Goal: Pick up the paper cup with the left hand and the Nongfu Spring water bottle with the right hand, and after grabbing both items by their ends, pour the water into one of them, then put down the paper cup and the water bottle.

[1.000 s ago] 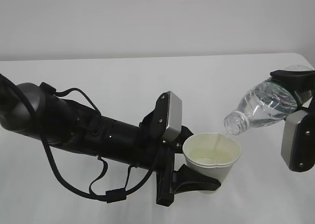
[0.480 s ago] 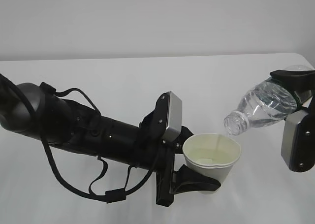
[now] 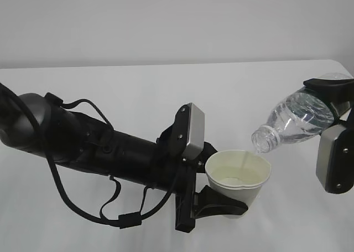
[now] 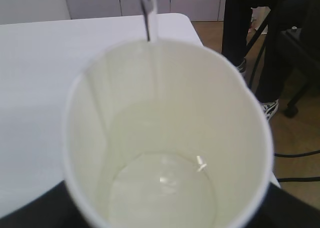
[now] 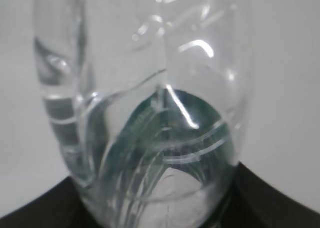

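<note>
Left hand point(image 3: 221, 205) grasps the paper cup point(image 3: 238, 180) upright near its base, so we keep the rim clear. Our right hand point(image 3: 332, 94) clamps the Nongfu Spring water bottle point(image 3: 296, 122) by its bottom, tilting its neck above the cup so the water point(image 4: 150, 17) falls inside.

White paper cup point(image 3: 238, 177) upright, tapered, rolled rim, cream inside, shallow pool of water point(image 4: 162, 188) at its bottom. Nongfu Spring water bottle point(image 3: 295, 121) clear, ribbed, capless, tilted neck-down to the left, mouth just above cup's right rim. Thin clear stream runs from the mouth into the cup.
</note>
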Controlling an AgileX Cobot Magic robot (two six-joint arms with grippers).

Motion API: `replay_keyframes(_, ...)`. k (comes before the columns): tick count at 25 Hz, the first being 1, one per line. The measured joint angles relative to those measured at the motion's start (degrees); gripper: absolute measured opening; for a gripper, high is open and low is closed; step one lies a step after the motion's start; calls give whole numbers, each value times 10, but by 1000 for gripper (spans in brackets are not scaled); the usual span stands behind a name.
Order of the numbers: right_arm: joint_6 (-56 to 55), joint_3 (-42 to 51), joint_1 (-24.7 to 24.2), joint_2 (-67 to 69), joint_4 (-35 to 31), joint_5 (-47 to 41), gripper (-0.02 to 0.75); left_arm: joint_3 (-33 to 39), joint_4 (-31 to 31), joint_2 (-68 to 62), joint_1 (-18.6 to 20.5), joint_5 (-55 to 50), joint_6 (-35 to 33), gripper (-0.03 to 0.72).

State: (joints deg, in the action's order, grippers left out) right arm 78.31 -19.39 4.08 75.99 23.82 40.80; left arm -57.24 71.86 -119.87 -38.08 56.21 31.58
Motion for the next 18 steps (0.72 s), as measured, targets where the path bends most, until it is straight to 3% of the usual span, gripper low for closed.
replay_keyframes(18,2,0,0,0,0,1,421,0,0,0,0,0,0,446)
